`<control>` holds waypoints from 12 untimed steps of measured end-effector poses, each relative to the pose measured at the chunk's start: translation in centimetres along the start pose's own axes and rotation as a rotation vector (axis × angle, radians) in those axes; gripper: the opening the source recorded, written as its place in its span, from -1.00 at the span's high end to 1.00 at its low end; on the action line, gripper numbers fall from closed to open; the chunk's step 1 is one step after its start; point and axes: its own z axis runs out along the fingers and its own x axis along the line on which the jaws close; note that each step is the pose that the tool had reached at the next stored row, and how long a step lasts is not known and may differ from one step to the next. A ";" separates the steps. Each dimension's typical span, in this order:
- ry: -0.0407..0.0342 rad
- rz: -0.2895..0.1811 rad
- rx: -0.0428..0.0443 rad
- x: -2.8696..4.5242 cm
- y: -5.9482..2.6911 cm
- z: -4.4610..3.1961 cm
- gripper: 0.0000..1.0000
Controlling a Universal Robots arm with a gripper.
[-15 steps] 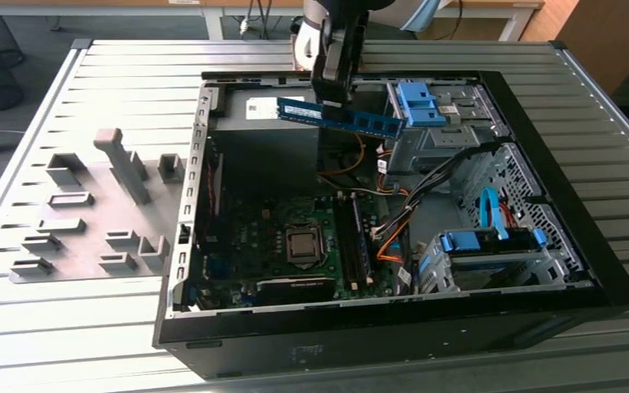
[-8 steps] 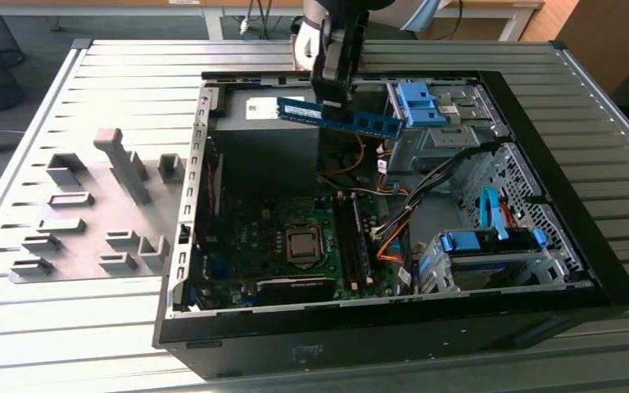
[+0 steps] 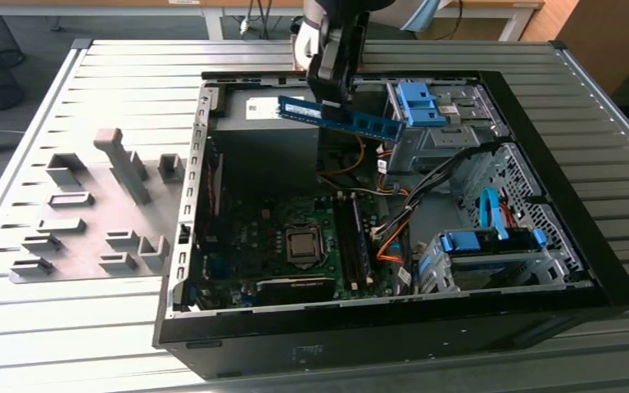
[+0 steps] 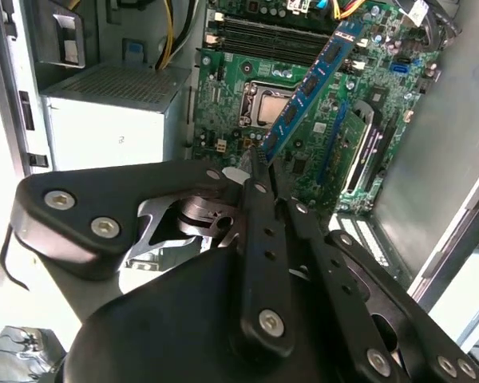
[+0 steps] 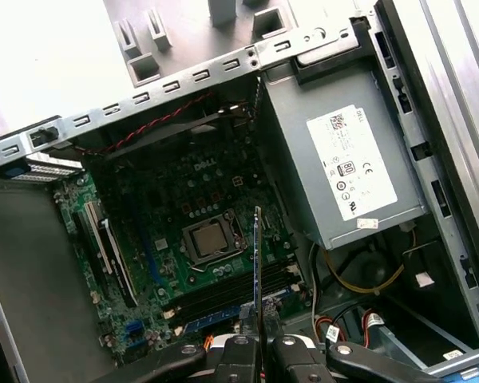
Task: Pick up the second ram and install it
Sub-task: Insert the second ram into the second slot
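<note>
**Grip.** The gripper (image 3: 332, 97) has the second ram (image 3: 342, 117) pinched between its two fingers (image 4: 263, 231). The jaws are closed down to the thickness of the board and press on its two flat faces. The hold sits near the middle of the stick. A length of the stick projects on one side of the jaws, and a similar length runs out on the other, as the exterior view shows. This grip appears to leave the lower contact edge free and unobstructed beneath the jaws.

**Position of the part.** The stick hangs in the air over the open computer case (image 3: 402, 344), clear of every component. Its faces stand roughly upright and its long edge is close to level. In the first wrist view it appears edge-on as a thin line running out from between the jaws (image 5: 257, 263).

**What lies below the jaws.** The motherboard (image 5: 144, 207) lies well below. The processor socket (image 5: 211, 239) and the memory slots (image 5: 223, 294) are close together on it. The power supply (image 5: 343, 159) lies off to one side of the jaws.

**Alignment.** The stick's long axis lies at an angle to the run of the slots, not along it. The stick is well apart from them and not seated.

**Status.** The pick-up appears complete and the installation is not done. Whether another stick already occupies a slot cannot be determined.
</note>
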 end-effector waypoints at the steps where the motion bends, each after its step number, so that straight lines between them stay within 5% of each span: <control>1: -0.0001 0.008 0.0000 0.00 0.00 0.00 0.72; 12: -0.0010 0.061 0.0000 0.00 0.00 0.00 0.72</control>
